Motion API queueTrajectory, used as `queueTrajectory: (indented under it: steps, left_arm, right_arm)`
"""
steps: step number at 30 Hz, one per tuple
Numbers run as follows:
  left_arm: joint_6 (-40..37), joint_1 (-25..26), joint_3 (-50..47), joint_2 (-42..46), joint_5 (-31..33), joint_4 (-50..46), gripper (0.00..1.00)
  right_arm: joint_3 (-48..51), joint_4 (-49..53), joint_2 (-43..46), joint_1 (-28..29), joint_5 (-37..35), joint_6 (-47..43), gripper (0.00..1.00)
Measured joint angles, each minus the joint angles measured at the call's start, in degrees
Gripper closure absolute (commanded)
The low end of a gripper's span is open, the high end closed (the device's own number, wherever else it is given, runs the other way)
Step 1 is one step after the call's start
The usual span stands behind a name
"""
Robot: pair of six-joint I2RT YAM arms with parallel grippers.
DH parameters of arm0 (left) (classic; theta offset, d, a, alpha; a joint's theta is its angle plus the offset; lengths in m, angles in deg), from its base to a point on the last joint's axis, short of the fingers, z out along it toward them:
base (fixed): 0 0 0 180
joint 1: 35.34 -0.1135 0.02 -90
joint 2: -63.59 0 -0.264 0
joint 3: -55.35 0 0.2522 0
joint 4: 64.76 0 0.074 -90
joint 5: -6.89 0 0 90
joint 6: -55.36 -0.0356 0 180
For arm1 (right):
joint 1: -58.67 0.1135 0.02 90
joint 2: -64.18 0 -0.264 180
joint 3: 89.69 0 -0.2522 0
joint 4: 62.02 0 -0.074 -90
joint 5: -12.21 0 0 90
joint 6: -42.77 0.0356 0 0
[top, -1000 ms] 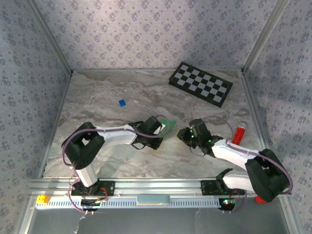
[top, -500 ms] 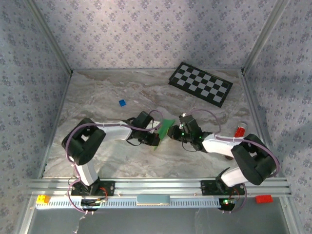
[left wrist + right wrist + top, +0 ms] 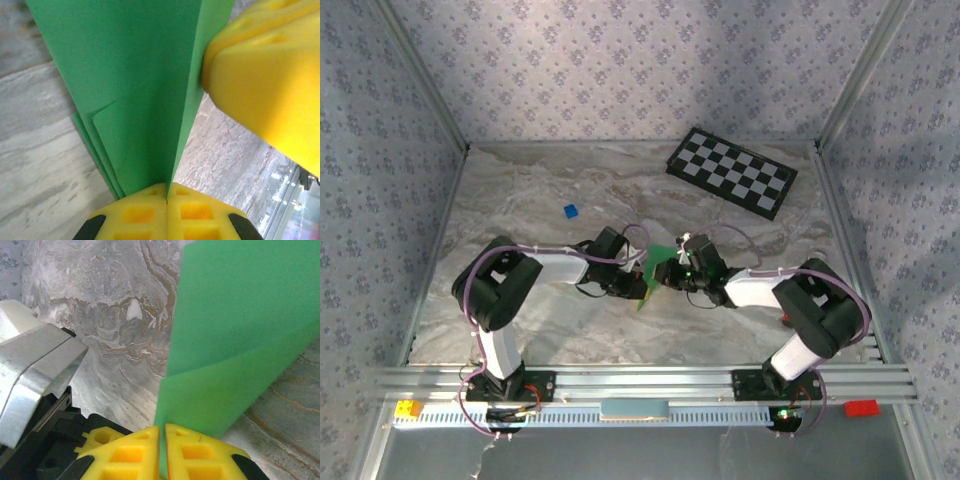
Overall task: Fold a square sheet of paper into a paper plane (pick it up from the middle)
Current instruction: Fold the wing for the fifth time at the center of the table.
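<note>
Both jaws pinching green paper (image 3: 140,75), right seemingly, layered folds clear from left wrist

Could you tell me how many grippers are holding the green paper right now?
2. The left gripper pinches the folded green paper from its left side; the right gripper pinches it from the right.

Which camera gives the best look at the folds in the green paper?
Left wrist: the green paper is close, its stacked layer edges and centre crease sharp. Right wrist shows two overlapping flaps; top external shows a small green sliver.
</note>
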Motion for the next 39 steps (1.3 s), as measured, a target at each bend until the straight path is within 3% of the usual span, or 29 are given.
queueTrajectory:
  steps: [39]
  left_arm:
    - [7.91, -6.12, -6.14, -1.62, -12.24, 11.65, 1.00]
  right_arm:
    - [-4.70, -4.85, -8.41, -2.64, 8.22, -0.22, 0.87]
